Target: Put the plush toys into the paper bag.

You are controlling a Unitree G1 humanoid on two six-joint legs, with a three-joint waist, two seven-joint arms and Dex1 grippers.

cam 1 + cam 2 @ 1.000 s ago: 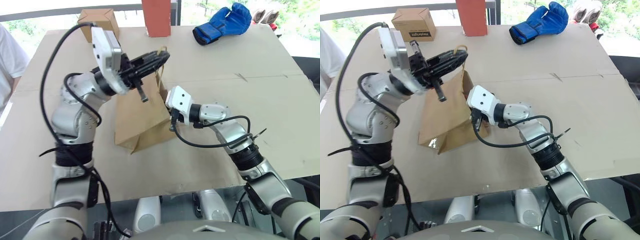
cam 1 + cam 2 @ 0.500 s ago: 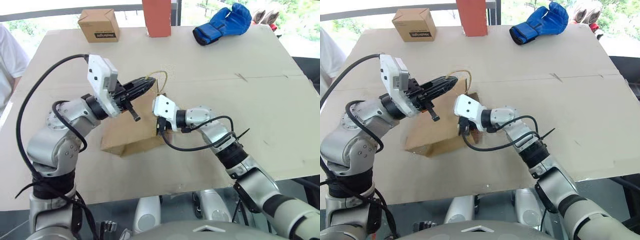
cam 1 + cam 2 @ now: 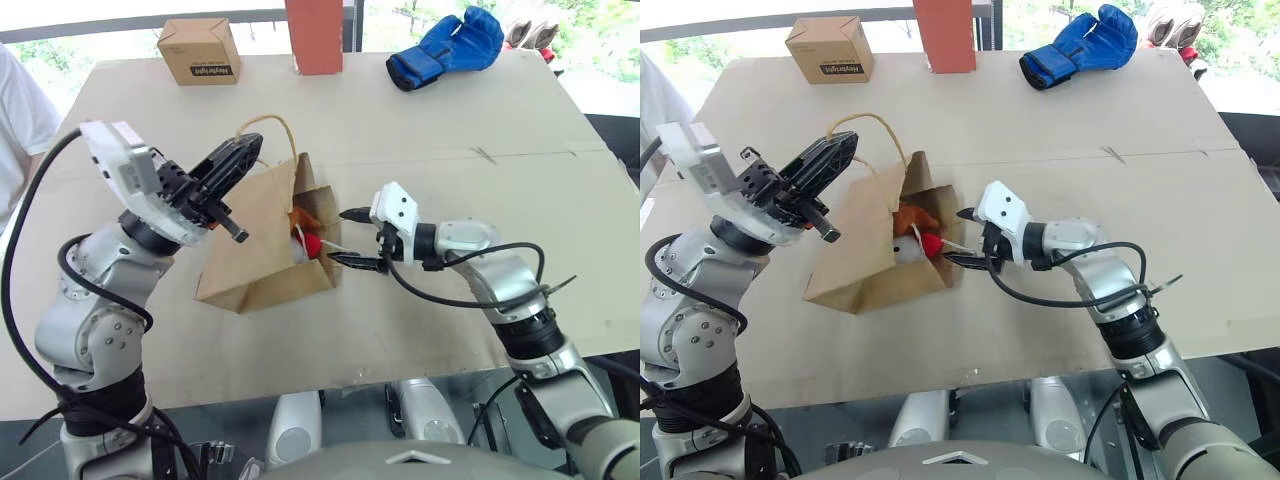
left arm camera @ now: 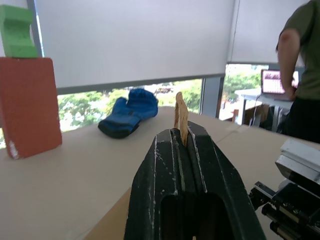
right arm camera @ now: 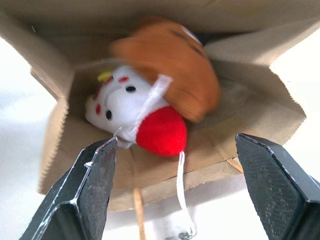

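Jaws of the right gripper (image 3: 345, 238) stand wide apart and hold nothing; they point straight at the open mouth of the paper bag (image 3: 255, 265), just short of it, with one black finger (image 5: 80, 192) on each side of the opening as the right wrist view has it. Between those two fingers, inside the bag, lie both plush toys; the white toy (image 5: 120, 102), with its red tip (image 5: 161, 131) turned toward the jaws, rests on the bag's lower wall, and the brown toy (image 5: 167, 65) sits behind and partly on top of it, touching it. A white ribbon loop crosses the white toy, and a thin white string trails from the red tip out over the bag's lip toward the jaws.

Jaws of the left gripper (image 3: 240, 160) are pressed fully together on a handle (image 4: 180, 117) of the bag; the twisted paper loop rises between the two fingertips and arcs from them to the bag's rim, which is lifted on that side, so the bag lies on the table (image 3: 480, 110) with its mouth facing the right gripper.

Well beyond both grippers, at the table's far edge, stand a small cardboard box (image 3: 198, 50), a red block (image 3: 314, 35) and a blue glove (image 3: 445, 45); a person (image 4: 300, 75) stands off past the table.
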